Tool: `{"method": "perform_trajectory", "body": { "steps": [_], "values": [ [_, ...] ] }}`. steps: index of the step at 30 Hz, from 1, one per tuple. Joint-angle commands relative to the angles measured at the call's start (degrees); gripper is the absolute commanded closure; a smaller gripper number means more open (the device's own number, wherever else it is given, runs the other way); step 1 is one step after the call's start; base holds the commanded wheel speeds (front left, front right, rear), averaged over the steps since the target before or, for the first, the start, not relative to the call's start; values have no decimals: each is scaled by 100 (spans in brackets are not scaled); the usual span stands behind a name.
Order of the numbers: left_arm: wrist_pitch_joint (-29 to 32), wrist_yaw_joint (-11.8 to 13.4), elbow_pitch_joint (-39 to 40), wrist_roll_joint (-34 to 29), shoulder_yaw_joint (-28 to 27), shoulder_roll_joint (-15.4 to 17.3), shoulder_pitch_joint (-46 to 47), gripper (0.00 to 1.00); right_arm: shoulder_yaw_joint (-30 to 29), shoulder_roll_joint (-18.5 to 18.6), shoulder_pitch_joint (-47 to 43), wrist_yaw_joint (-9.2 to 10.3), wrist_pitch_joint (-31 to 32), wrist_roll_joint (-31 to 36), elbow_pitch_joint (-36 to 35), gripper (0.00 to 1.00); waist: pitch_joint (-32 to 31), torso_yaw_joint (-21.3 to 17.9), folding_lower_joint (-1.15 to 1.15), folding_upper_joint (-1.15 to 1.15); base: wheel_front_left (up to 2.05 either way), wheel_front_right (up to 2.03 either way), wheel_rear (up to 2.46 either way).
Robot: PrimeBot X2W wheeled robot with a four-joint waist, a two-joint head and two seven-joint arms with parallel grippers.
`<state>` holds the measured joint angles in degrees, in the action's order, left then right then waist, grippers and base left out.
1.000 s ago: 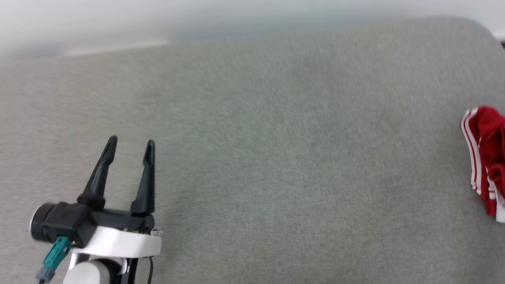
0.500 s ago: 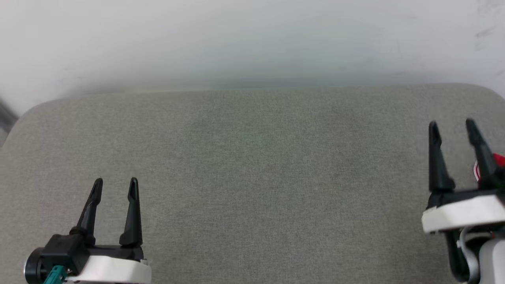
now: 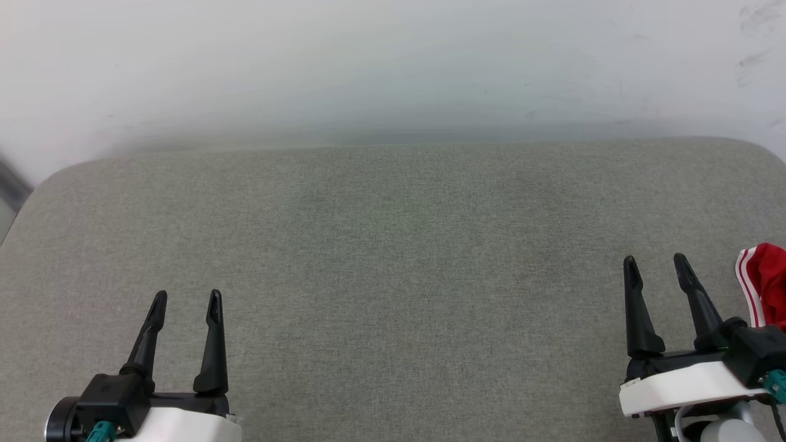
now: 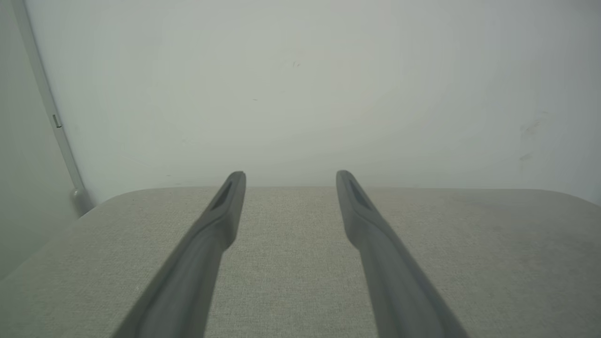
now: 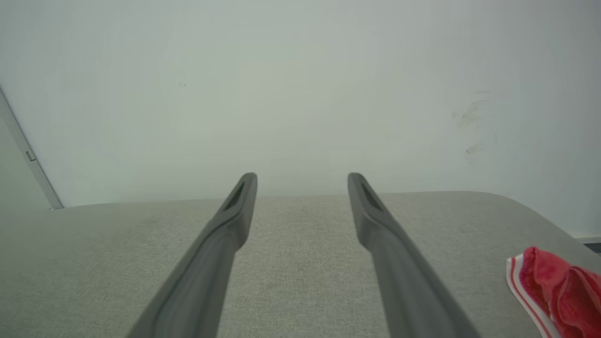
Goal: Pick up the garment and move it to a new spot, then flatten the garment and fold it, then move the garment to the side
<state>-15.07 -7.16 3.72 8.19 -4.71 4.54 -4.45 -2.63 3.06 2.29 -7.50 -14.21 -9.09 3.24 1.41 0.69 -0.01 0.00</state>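
The garment (image 3: 764, 283), red with white stripes along one edge, lies bunched at the far right edge of the grey padded surface (image 3: 393, 258); most of it runs off the head view. The right wrist view catches the garment (image 5: 558, 293) at its lower right. My right gripper (image 3: 656, 267) stands open just left of the garment, nothing between its fingers. At the lower left my left gripper (image 3: 186, 302) is open and empty. In the wrist views, the left gripper (image 4: 290, 177) and the right gripper (image 5: 302, 180) point over the surface toward the wall.
A pale wall (image 3: 393, 67) rises behind the surface's rounded far edge. A thin vertical rail (image 4: 51, 117) runs down the wall at the left. The fabric surface between the two grippers is bare.
The head camera has swung, so the far edge and wall now show. The right gripper has come into view and dropped lower beside the garment. Both grippers stay open.
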Motion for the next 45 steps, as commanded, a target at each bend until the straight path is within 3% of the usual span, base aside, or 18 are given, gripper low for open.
{"method": "perform_trajectory", "body": {
  "steps": [1,19,20,24,45],
  "values": [
    [-12,-24,-1,-49,-23,-26,-62,0,18,-27,29,2,-45,-62,21,0,-3,-8,1,0,0,0,0],
    [-12,-28,-66,-35,-12,-68,-51,0,156,-30,68,2,-102,-186,79,0,26,-49,1,0,0,0,0],
    [0,-24,-62,-36,-5,-65,-8,100,154,-6,45,0,-74,-190,72,100,26,-49,1,0,0,0,0],
    [28,-24,-268,-20,26,-117,-49,100,163,-6,-76,0,-44,-223,266,100,25,-50,1,0,0,0,0],
    [513,-25,-679,2340,81,-44,264,100,96,57,63,0,459,-2470,471,100,0,-53,1,0,0,0,0]
  ]
}}
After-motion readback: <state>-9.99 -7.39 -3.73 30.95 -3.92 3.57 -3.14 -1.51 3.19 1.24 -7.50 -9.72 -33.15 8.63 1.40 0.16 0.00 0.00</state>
